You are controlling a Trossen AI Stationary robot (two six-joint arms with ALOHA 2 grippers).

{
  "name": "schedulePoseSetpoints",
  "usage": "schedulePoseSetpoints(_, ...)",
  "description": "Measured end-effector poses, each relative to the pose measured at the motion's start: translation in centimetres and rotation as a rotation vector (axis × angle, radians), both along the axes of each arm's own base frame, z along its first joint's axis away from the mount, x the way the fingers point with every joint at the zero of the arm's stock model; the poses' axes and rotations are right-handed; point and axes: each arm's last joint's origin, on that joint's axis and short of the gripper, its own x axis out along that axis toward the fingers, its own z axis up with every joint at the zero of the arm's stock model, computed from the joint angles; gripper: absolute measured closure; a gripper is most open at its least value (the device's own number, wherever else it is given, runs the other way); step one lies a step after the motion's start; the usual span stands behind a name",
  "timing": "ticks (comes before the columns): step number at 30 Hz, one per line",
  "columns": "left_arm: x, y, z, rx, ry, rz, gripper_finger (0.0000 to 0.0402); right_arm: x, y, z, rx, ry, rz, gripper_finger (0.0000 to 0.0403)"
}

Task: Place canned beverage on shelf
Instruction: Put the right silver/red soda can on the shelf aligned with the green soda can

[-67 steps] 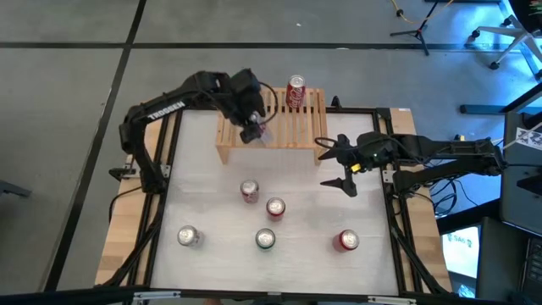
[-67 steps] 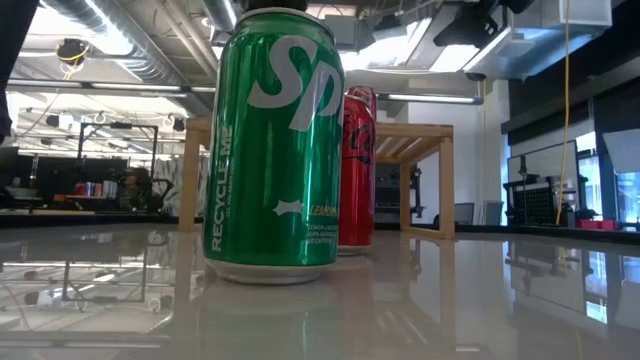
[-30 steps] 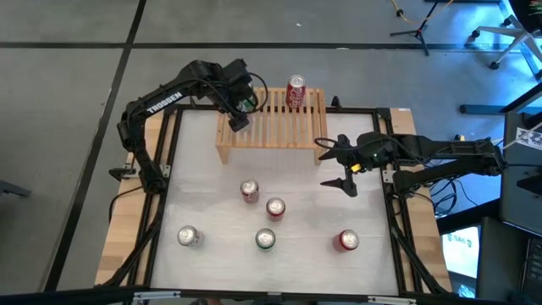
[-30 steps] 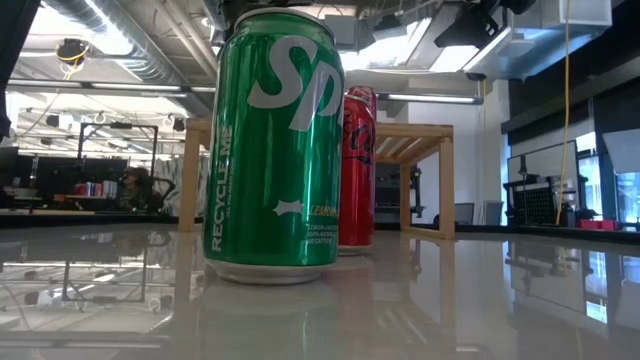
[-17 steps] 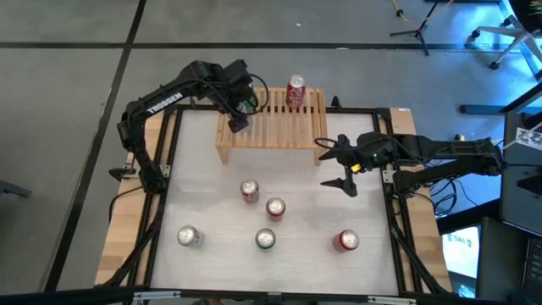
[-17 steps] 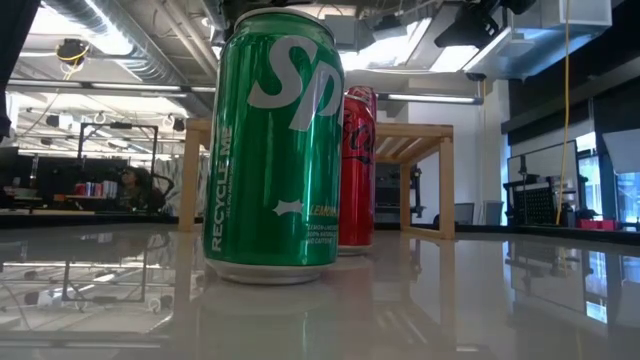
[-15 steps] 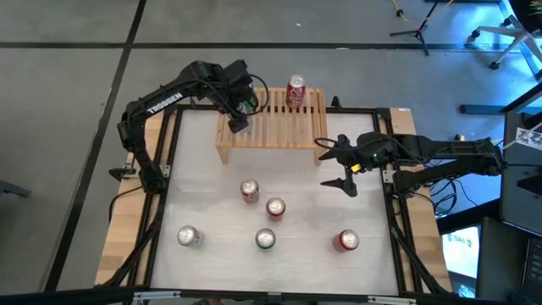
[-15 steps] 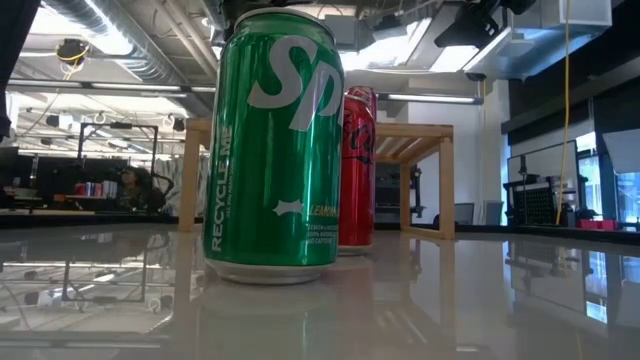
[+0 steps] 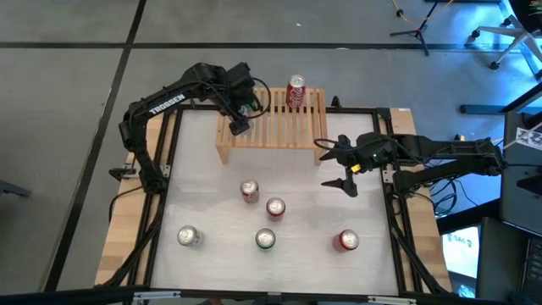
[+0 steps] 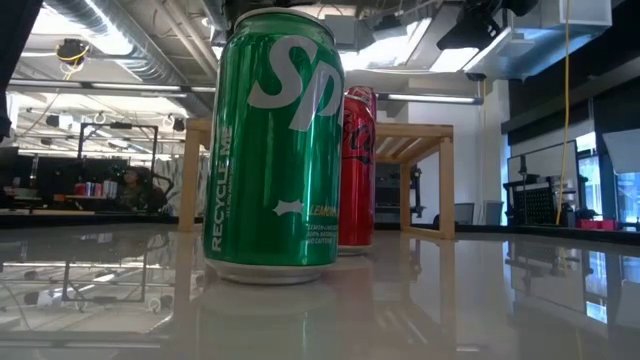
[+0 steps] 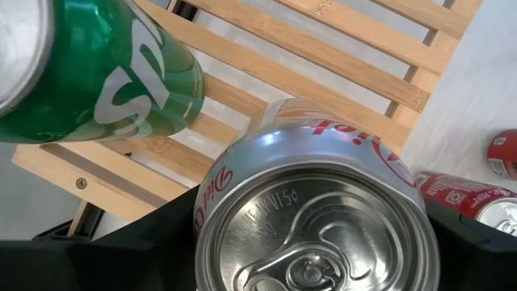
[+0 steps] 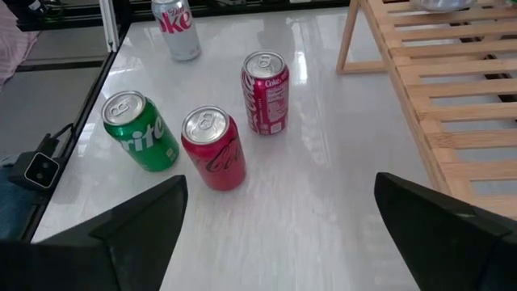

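The light wooden shelf (image 9: 273,119) stands at the table's far edge. A red can (image 9: 295,91) stands on its far right part. A green can (image 11: 113,77) stands on its slats; my left arm hides it in the high view. My left gripper (image 9: 240,121) is over the shelf's left end, shut on a silver can with red lettering (image 11: 311,218). My right gripper (image 9: 339,165) hovers open and empty right of the shelf, above the table. My left gripper pinches the silver can between its two fingers (image 11: 153,242), one on each side of the can's wall (image 11: 207,202) near its top. The fingers come from above, pointing down. The can is upright, lid up, over the shelf's slats; its own body hides whether its base rests on them.
Several cans stand on the table nearer the front: two red ones (image 9: 249,191) (image 9: 275,207) at the middle, a silver one (image 9: 187,236), a green one (image 9: 265,240) and a red one (image 9: 345,241). The shelf's middle slats (image 9: 271,127) are bare.
About two seconds ago my left gripper was over the shelf's front middle with the silver can. It has gone toward the table's left and far edges to the shelf's left end, and has kept still there for the last second.
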Motion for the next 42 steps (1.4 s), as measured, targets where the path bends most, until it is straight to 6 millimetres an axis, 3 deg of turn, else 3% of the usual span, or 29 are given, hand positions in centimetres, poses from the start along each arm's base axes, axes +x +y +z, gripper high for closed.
schedulePoseSetpoints(34,0.45,0.22,-0.29,0.001,-0.009,0.000,0.0088,-0.01,0.00,0.01,0.000,0.000,0.000,0.0010)
schedulePoseSetpoints(42,0.49,0.23,-0.29,0.002,-0.011,0.000,0.0040,-0.01,0.00,0.01,0.000,0.000,0.000,0.0010)
